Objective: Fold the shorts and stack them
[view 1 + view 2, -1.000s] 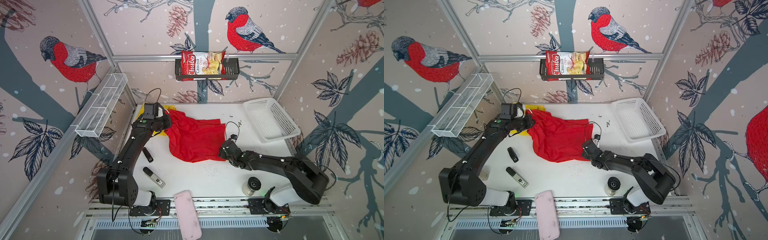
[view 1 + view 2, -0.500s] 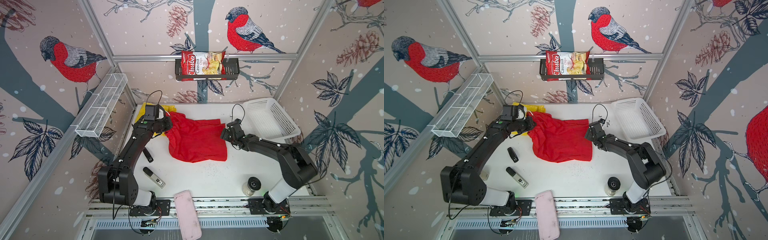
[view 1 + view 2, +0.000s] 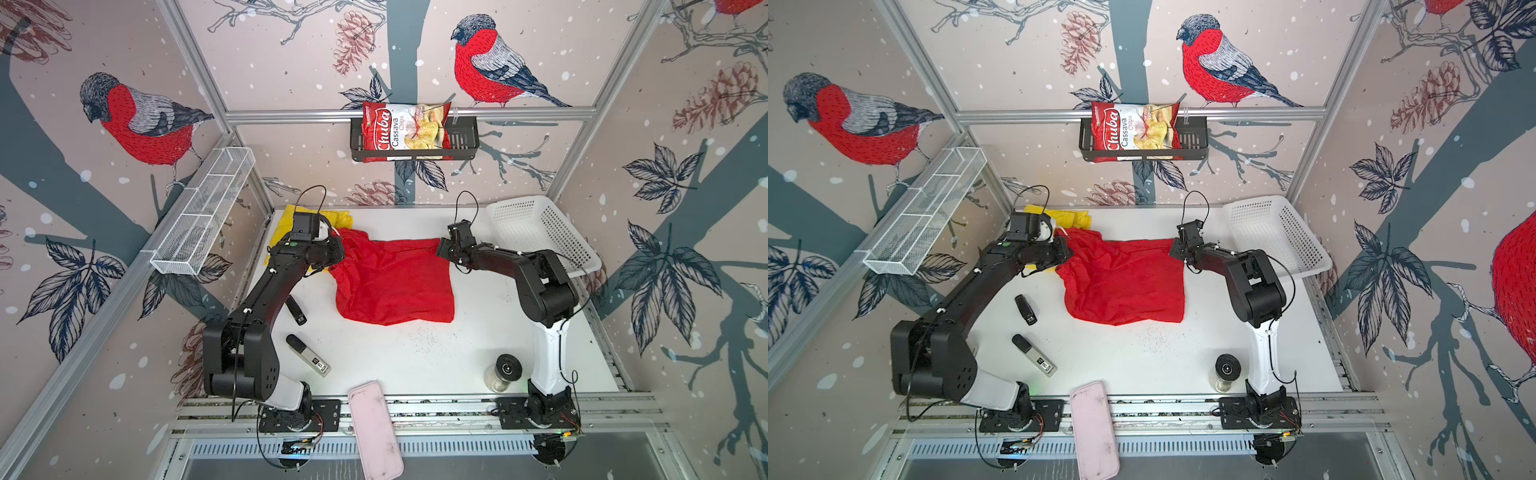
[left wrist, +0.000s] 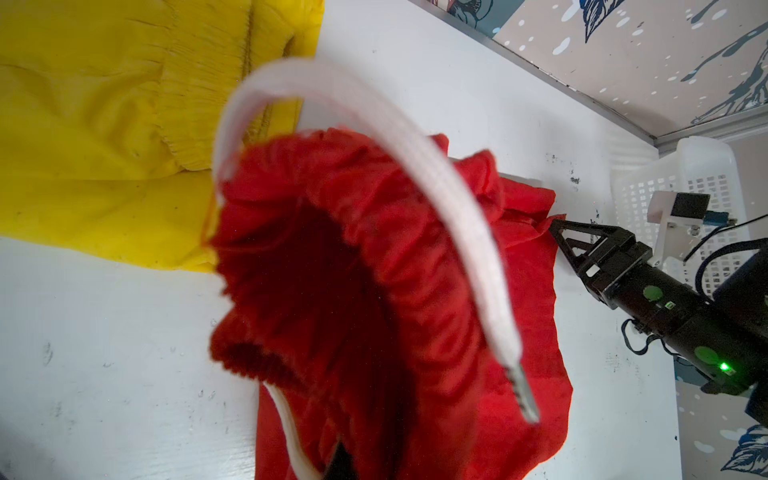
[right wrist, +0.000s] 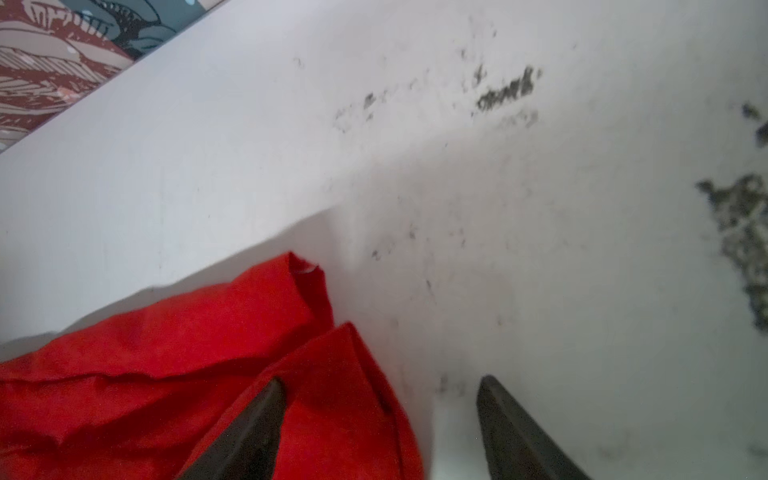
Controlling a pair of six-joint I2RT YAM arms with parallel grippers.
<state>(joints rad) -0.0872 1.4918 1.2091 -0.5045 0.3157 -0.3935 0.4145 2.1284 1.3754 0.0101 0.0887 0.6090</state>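
Observation:
The red shorts (image 3: 395,282) lie spread over the middle of the white table, also shown in the other top view (image 3: 1125,282). My left gripper (image 3: 338,253) is shut on their gathered waistband, and fabric (image 4: 374,291) hides the jaws. The white drawstring (image 4: 415,166) loops up in front of the left wrist camera. The yellow shorts (image 3: 286,224) lie crumpled at the far left corner, partly under the left arm and the red shorts. My right gripper (image 3: 439,249) is open at the red shorts' far right corner (image 5: 166,374), its fingers (image 5: 380,386) astride the cloth's edge.
A white basket (image 3: 540,232) stands at the far right. A small jar (image 3: 505,372) sits near the right arm's base. A black stick (image 3: 296,311), a grey marker-like thing (image 3: 309,356) and a pink tray (image 3: 376,428) lie at the front left. A chips bag (image 3: 405,131) sits in the wall rack.
My right gripper has moved from the red shorts' near right edge back to their far right corner. The left gripper kept its hold on the waistband and lowered slightly.

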